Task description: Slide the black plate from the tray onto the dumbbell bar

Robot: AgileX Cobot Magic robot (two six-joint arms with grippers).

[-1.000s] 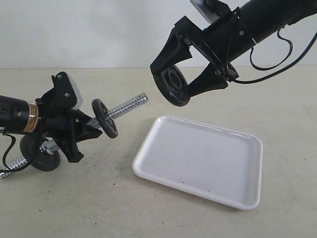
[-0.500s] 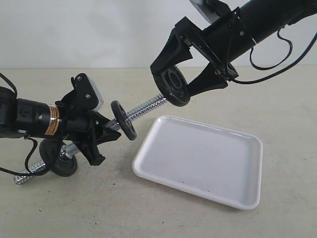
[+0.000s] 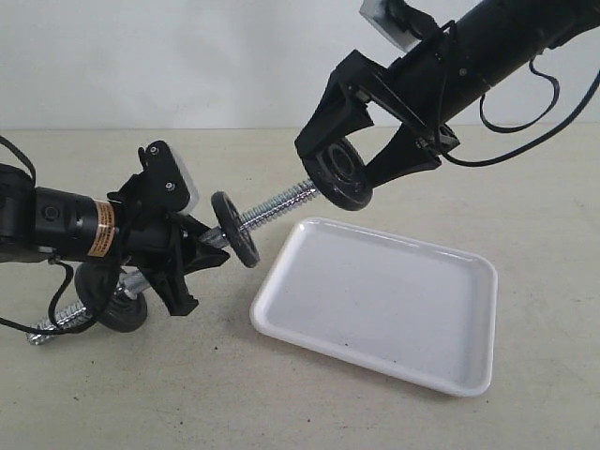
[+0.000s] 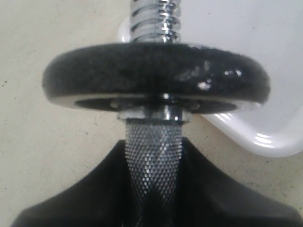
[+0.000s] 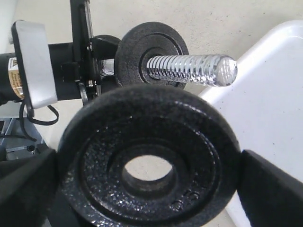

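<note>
My right gripper (image 3: 345,169) is shut on the black plate (image 3: 339,180), holding it by its rim in the air above the far left corner of the white tray (image 3: 375,300). The right wrist view shows the plate (image 5: 189,142) face-on between the fingers of the right gripper (image 5: 149,184), its centre hole empty. My left gripper (image 3: 192,248) is shut on the knurled middle of the dumbbell bar (image 3: 277,203), which slants upward. The bar's threaded tip (image 5: 189,69) ends beside the plate's rim, outside the hole. The left gripper (image 4: 154,189) clamps the bar (image 4: 154,146).
A second black disc (image 3: 234,230) sits on the bar just ahead of the left gripper, shown as the disc (image 4: 156,71) in the left wrist view. A third disc (image 3: 108,300) rests at the bar's low end on the table. The tray holds nothing.
The left arm has carried the bar to the right, bringing its threaded tip up to the held plate. The right gripper has shifted slightly right and down with the plate.
</note>
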